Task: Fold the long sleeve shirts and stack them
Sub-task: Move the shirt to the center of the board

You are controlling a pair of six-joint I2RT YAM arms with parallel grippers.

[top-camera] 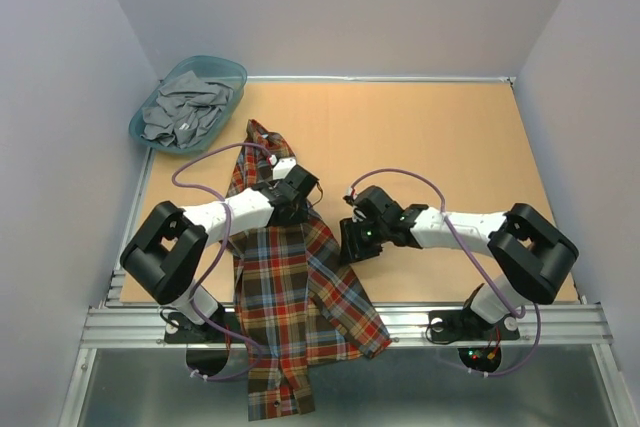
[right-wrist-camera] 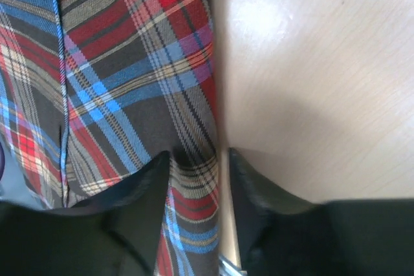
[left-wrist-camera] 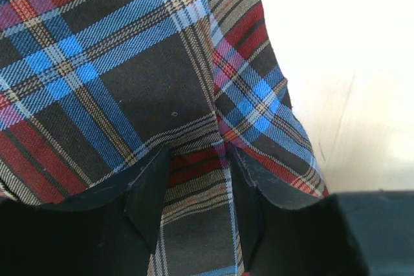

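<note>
left gripper (left-wrist-camera: 198,161) and right gripper (right-wrist-camera: 198,159) straddle plaid shirt (top-camera: 290,287) edges; clamped or not, cannot tell.

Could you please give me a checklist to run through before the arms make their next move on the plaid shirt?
1. Left hand straddles plaid shirt fabric: ok.
2. Right hand straddles the shirt's edge: ok.
3. Both hands closed on cloth: not ok, jaws apart.
4. Shirt wholly on table: not ok, its lower end overhangs the near edge.
5. Where both sleeves lie: cannot tell.
</note>
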